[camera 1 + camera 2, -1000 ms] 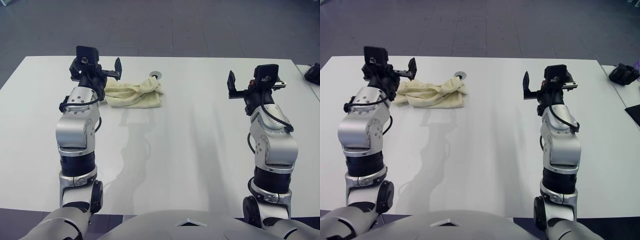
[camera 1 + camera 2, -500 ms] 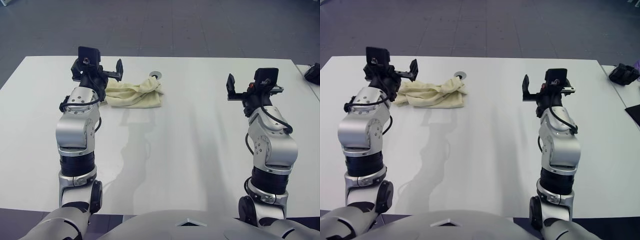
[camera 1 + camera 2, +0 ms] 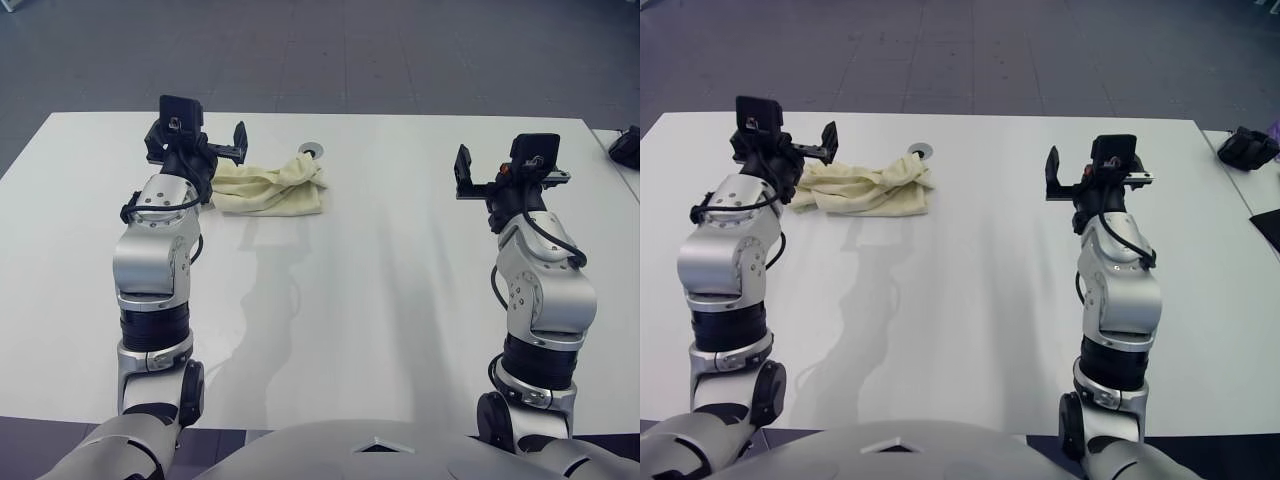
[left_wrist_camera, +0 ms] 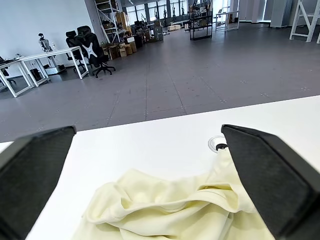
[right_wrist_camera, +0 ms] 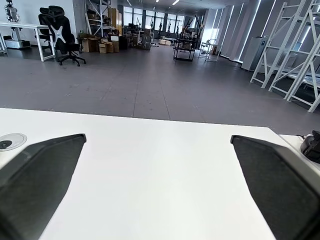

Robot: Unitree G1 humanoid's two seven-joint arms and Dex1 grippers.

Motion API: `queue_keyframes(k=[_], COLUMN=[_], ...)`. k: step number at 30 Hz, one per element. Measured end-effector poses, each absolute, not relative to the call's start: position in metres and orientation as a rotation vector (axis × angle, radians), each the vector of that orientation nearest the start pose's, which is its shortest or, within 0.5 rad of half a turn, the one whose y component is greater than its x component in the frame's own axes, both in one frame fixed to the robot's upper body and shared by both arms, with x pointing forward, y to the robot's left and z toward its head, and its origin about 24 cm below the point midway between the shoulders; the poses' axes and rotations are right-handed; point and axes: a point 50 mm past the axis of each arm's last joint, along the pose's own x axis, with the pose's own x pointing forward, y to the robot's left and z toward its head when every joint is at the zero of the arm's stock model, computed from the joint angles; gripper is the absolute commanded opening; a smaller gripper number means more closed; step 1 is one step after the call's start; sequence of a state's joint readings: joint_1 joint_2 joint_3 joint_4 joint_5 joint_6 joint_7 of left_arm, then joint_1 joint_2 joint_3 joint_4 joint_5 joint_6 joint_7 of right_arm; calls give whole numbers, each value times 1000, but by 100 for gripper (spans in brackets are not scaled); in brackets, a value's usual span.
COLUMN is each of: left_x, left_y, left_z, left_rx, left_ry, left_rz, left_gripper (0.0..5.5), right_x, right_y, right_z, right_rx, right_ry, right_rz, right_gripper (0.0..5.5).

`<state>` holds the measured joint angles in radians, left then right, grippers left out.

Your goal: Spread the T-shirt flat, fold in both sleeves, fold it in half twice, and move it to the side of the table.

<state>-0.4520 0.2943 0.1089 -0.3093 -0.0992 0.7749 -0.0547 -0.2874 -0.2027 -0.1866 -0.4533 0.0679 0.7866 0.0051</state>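
Still crumpled, the pale yellow T-shirt (image 3: 270, 187) lies bunched.

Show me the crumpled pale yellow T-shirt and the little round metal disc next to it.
crumpled pale yellow T-shirt (image 3: 270, 188), left eye view, middle of the bunched cloth.
small round metal disc (image 3: 314, 150), left eye view, its centre.

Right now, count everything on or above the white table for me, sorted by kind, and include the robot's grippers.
T-shirt, pale yellow and bunched up: 1
Round port, just behind the shirt: 1
Grippers, both open: 2, the left gripper and the right gripper
Total: 4
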Motion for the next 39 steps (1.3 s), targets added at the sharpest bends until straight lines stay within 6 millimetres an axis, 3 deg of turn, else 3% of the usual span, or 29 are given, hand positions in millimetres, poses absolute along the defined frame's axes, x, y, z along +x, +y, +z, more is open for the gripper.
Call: queue_keyframes(k=[15, 23, 26, 29, 31, 34, 39], left_x=[316, 371, 379, 379, 381, 378, 363], left_y=[191, 205, 210, 212, 215, 217, 202], left_z=[174, 116, 95, 73, 77, 77, 77], left_rx=[224, 453, 603, 849, 988, 998, 947], left_ry=[17, 203, 283, 358, 347, 337, 291], left_rz=[-37, -95, -132, -290, -412, -519, -814], left_gripper=[540, 540, 540, 540, 540, 540, 540], right_x=[273, 274, 274, 275, 275, 275, 275], right_y=[-198, -196, -195, -195, -195, -194, -194], right_z=[153, 152, 152, 152, 151, 151, 152], right_rx=[-109, -111, -112, -114, -118, -126, -145], right_ry=[29, 30, 28, 28, 30, 31, 32], right_rz=[-119, -109, -107, -98, -88, -80, -58], right_gripper=[538, 538, 538, 538, 538, 538, 538])
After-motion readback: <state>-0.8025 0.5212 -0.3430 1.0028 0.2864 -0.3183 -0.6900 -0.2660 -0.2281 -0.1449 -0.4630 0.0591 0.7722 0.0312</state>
